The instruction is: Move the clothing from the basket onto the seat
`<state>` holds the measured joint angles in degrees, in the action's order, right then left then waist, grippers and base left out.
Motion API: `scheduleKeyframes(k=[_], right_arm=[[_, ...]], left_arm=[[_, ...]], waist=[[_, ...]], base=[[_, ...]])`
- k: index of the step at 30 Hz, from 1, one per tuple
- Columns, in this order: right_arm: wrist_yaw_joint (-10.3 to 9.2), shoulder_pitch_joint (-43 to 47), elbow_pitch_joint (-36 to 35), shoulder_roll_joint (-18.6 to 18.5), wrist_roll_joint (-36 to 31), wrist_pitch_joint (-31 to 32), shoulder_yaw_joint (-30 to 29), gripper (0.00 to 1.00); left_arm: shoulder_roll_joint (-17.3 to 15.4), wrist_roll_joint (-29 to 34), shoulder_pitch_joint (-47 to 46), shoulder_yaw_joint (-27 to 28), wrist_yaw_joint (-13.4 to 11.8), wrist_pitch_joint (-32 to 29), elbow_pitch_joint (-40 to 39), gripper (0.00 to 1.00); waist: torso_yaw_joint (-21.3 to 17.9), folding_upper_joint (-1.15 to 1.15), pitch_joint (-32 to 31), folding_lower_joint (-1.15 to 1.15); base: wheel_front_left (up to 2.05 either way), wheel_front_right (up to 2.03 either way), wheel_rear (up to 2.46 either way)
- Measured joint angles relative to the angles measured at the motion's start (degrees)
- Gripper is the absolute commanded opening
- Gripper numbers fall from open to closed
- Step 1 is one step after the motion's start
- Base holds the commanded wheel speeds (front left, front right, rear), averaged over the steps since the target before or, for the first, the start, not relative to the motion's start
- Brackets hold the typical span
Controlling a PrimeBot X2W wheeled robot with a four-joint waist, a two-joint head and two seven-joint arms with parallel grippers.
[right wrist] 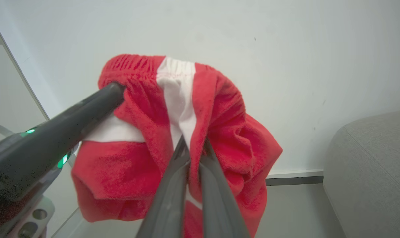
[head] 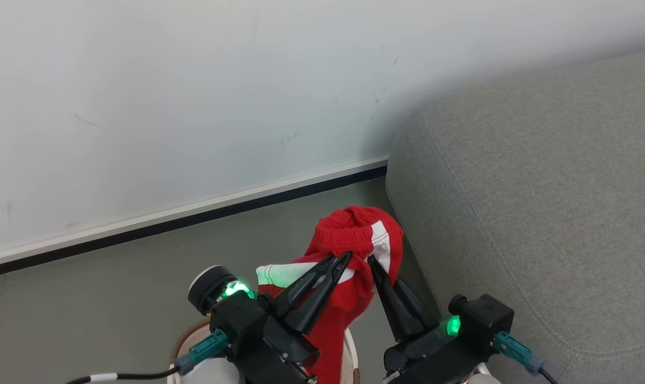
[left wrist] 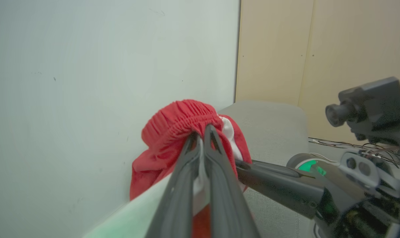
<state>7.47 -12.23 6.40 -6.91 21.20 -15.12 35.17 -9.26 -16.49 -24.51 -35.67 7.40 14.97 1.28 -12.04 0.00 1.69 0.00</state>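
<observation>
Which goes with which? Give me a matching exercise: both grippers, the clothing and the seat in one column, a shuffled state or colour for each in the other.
1 left gripper
2 right gripper
3 clothing
4 seat

a grey, on the robot's right
b shut on fabric at the white stripe
c red and white, held up by both grippers
d shut on the gathered red waistband

Pairs: 1-d, 2-b, 3-c, 4-a

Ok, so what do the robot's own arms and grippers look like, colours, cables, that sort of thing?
The left gripper and right gripper each have two long, tapering dark grey fingers on a boxy black wrist housing with a glowing green light. A teal connector plugs into each housing; the left one's black cable carries a white band.
</observation>
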Motion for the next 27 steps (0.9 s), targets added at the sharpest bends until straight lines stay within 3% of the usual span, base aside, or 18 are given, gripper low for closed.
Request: scheduleKeyframes(k=[4,5,6,27], right_arm=[[0.00,0.1,-1.0,0.0,-0.1,0.0,-0.7,0.00],[0.00,0.1,-1.3,0.1,-0.1,0.0,-0.8,0.00],[0.00,0.1,-1.5,0.1,-0.1,0.0,-1.0,0.00],[0.00,1.7,-4.2,0.0,-0.5,0.0,-6.2,0.00]], left_arm=[[-0.2,0.7,0.0,0.3,-0.4,0.0,0.2,0.00],[-0.2,0.8,0.0,0.5,-0.5,0.0,0.2,0.31],[-0.2,0.8,0.0,0.7,-0.8,0.0,0.4,1.00],[-0.9,0.4,1.1,1.5,-1.2,0.0,1.4,1.00]], waist=[[0.0,0.00,0.1,0.00],[0.0,0.00,0.1,0.00],[0.0,0.00,0.2,0.00],[-0.9,0.00,0.7,0.00]], base=[[0.00,0.00,0.00],[0.00,0.00,0.00],[0.00,0.00,0.00],[0.00,0.00,0.00]])
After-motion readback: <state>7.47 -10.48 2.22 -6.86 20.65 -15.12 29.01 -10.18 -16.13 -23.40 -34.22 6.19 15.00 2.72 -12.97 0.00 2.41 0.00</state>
